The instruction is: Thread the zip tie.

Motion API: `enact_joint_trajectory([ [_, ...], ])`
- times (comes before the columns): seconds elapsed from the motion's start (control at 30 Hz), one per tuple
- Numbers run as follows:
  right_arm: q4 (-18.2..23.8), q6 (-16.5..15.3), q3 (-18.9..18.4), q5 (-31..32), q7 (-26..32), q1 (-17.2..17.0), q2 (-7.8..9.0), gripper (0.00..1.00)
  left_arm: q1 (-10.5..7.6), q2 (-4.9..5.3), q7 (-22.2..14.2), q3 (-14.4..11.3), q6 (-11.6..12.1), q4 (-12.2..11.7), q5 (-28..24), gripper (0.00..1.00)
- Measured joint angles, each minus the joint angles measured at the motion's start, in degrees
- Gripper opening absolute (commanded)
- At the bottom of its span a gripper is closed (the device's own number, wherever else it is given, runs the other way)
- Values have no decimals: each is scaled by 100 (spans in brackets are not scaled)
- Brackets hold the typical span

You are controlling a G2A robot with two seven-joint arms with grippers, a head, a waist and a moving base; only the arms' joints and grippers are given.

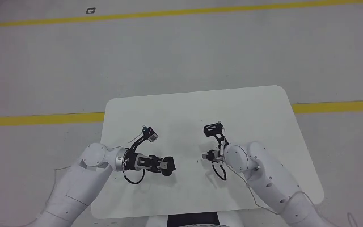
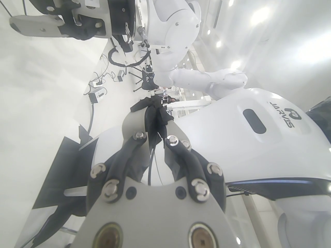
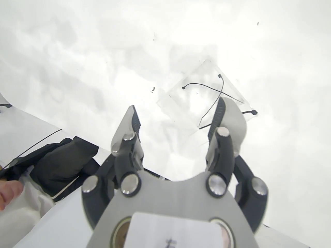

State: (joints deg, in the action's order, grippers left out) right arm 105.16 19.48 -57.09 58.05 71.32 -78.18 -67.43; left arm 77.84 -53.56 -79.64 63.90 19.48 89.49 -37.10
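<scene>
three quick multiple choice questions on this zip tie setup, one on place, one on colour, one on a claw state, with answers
1. Where do the loose zip ties lie?
A in a red bowl
B on the floor
C on a clear tray

2. What colour are they?
A white
B black
C yellow

3. How is the right claw?
A open
B shut on a cup
C shut on a pen

Answers:
1 C, the right wrist view shows them crossing on the see-through tray.
2 B, thin black straps with black heads.
3 A, its fingers stand apart with nothing between them, while the left claw pinches a zip tie.
</scene>
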Motion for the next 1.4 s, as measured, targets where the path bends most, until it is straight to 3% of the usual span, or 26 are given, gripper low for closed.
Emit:
enact_joint_trajectory([
  [0.5, -160, 0, 12, 818, 362, -66, -198, 30, 0, 0, 0, 0, 0, 0, 0, 0],
  [1.13, -458, 0, -86, 2141, 435, -109, -580, 33, 0, 0, 0, 0, 0, 0, 0, 0],
  [1.4, -577, 0, -135, 2360, 467, -132, -775, 33, 0, 0, 0, 0, 0, 0, 0, 0],
])
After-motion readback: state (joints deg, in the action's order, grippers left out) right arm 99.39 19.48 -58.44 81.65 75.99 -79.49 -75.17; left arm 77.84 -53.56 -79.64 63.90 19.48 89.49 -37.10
